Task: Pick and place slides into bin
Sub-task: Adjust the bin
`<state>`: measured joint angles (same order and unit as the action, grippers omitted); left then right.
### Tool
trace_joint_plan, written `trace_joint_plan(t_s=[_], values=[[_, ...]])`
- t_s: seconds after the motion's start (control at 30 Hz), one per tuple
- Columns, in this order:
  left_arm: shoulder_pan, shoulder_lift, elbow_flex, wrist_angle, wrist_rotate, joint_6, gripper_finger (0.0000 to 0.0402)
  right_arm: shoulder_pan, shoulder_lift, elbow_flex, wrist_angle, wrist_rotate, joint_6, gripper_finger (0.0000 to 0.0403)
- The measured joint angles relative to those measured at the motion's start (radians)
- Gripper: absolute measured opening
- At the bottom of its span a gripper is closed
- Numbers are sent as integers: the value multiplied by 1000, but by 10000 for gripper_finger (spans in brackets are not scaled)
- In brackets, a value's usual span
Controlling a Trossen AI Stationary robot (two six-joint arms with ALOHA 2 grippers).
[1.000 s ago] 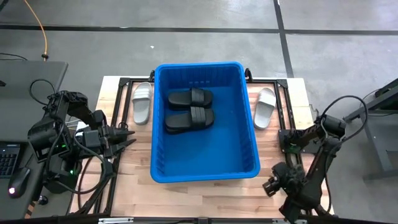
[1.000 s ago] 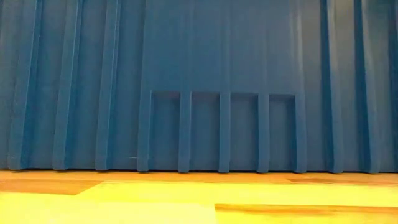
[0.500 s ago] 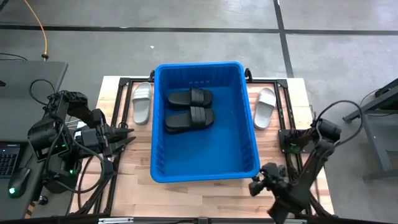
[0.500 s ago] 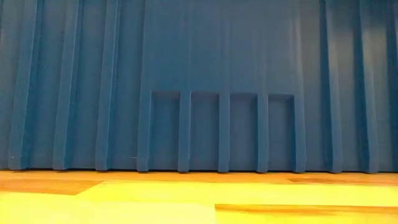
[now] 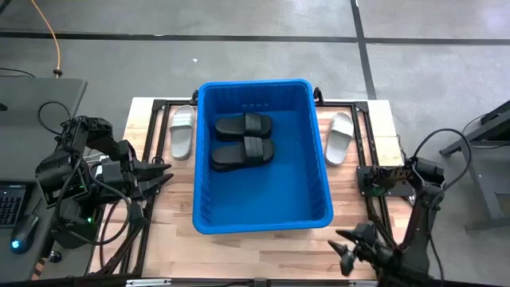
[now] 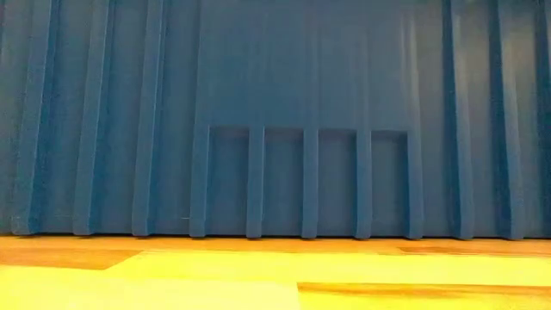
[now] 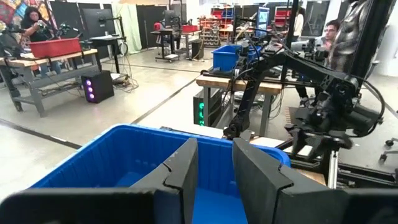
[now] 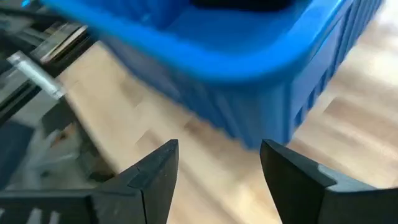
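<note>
Two black slides in the bin, two pale ones outside it, both hands empty.

From desk level only the blue bin wall shows, hiding all else. From above, two black slides lie side by side inside the bin; a pale slide lies on the desk beside its left wall, another pale slide beside its right. The left hand, fingers slightly parted around nothing, sits near the bin's left wall. The right hand, released and partly cut off, is off the bin's near right corner.
</note>
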<state>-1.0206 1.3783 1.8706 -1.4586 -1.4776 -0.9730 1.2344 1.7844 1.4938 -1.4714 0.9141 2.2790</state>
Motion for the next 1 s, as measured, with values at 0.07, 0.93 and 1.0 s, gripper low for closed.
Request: trace_joint_plan(t_s=[0.07, 0.93, 1.0], values=[[0, 1, 0, 0, 4, 0, 92, 17, 0, 21, 18, -48, -65, 217], [0, 77, 0, 24, 0, -4, 92, -294, -19, -481, -99, -592, -578, 149], [0, 81, 0, 24, 0, -4, 92, -326, -19, -519, -98, -562, -579, 144]])
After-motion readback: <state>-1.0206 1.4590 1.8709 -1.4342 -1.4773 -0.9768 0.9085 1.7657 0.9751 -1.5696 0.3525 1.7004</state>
